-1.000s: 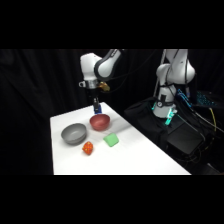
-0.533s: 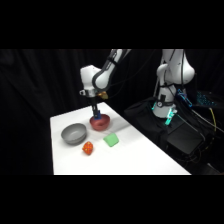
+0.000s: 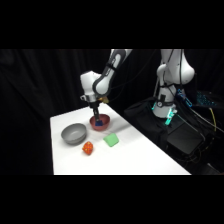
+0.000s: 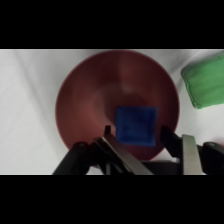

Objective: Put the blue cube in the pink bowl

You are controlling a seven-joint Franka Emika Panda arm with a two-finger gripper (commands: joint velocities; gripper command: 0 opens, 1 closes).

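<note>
The side view stands off from the white counter (image 3: 125, 157), looking across and down on it, with the arm's base at the frame's upper right. The wrist view looks steeply down from close above, its lower edge taken up by the gripper (image 4: 136, 134). Both views share the round reddish-pink bowl (image 4: 85, 107), the small deep-blue cube (image 4: 136, 125) and the light-green block (image 4: 206, 85).
</note>
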